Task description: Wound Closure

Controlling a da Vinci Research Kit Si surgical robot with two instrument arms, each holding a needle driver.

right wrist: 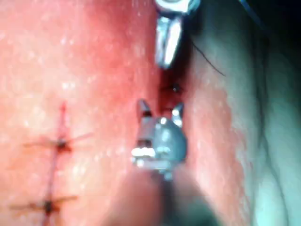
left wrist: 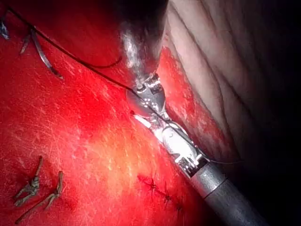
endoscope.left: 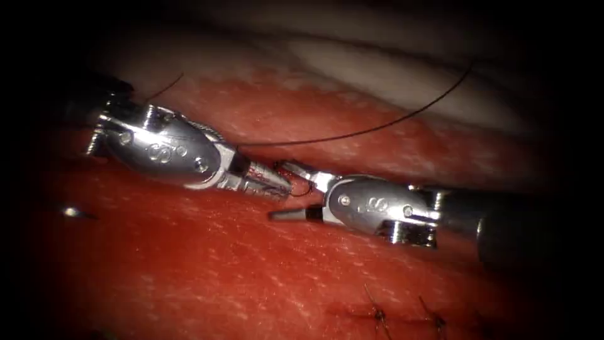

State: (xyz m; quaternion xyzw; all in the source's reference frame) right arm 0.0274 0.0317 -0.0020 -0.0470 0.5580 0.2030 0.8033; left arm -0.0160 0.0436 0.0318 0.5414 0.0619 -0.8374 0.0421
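The left tool [endoscope.left: 283, 187] reaches in from the left over the cut [endoscope.left: 390, 165], its jaws shut on a short dark curl of thread [endoscope.left: 304, 189] at their tip. The right tool [endoscope.left: 277, 190] stands open, one jaw above and one below the left tool's tip, holding nothing; its two open jaws also show in the right wrist view [right wrist: 161, 108]. A long thread [endoscope.left: 377, 128] runs from beside the left tool's wrist up to the right. The curved needle [left wrist: 44, 54] lies free on the tissue [endoscope.left: 189, 271], a glint far to the left [endoscope.left: 72, 213].
Two finished stitches [endoscope.left: 377, 311] [endoscope.left: 434, 318] cross a closed cut on the near tissue, also seen in the right wrist view [right wrist: 61, 143]. Cut ends of thread [left wrist: 33, 186] lie loose on the tissue. Pale fat [endoscope.left: 390, 69] borders the far side.
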